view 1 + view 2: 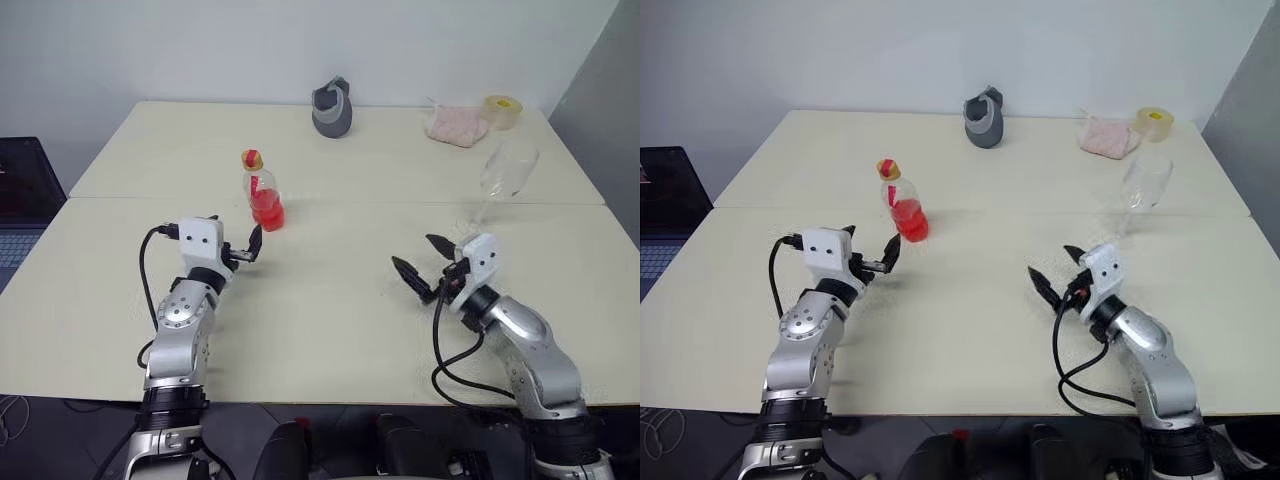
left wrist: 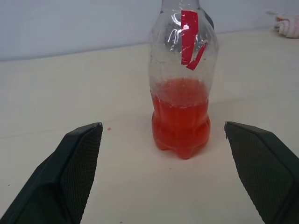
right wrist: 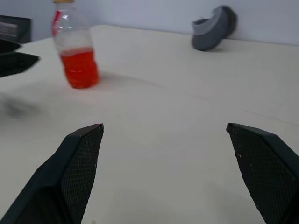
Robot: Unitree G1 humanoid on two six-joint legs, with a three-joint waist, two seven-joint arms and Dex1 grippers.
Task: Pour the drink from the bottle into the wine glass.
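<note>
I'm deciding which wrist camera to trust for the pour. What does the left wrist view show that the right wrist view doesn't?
Left wrist view: the bottle close up between open fingers, its red label strip, and a pink cloth far back.

Right wrist view: the grey object near the wall and the left gripper.

Both: bottle, red drink, cream table.

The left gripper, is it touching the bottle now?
Apart. In the left wrist view the bottle stands on the table beyond the left gripper, whose open fingers leave bare table on both sides.
</note>
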